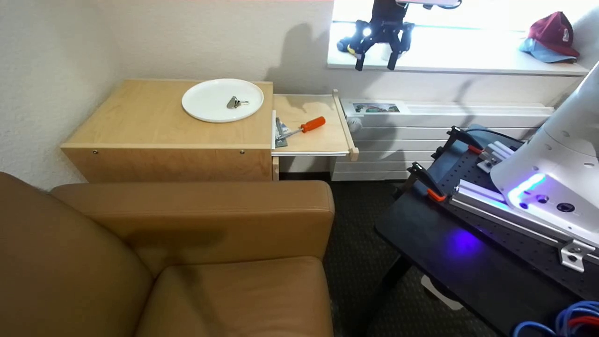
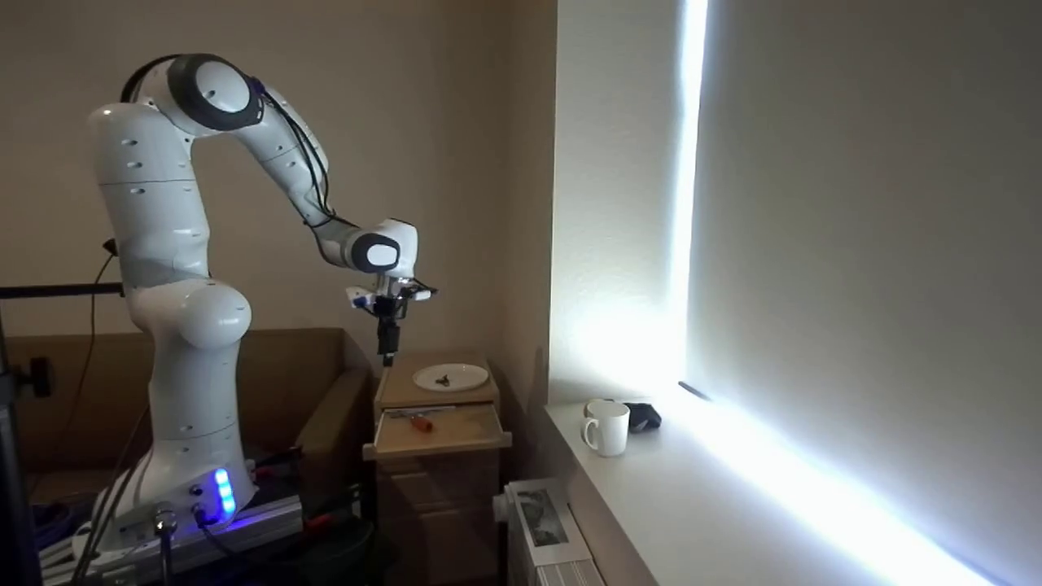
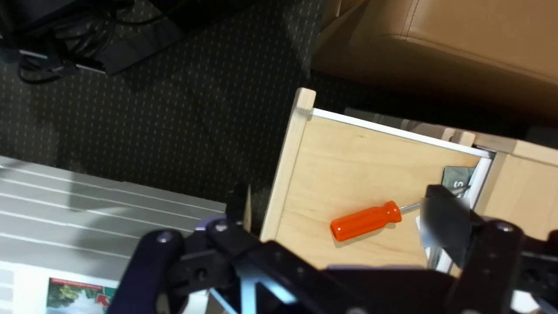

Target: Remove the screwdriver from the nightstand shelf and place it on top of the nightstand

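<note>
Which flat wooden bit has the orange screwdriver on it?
The lower one: the pulled-out nightstand shelf. The broad nightstand top holds a white plate instead.

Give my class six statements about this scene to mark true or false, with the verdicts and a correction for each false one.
1. The gripper is open. True.
2. The screwdriver lies on the nightstand shelf. True.
3. The gripper is holding the screwdriver. False: the two are apart, as both exterior views show.
4. The screwdriver's handle is blue. False: it is orange-red.
5. A white plate, with what look like keys on it, rests on top of the nightstand. True.
6. The nightstand shelf is pushed fully in. False: it sticks out from the nightstand.
</note>
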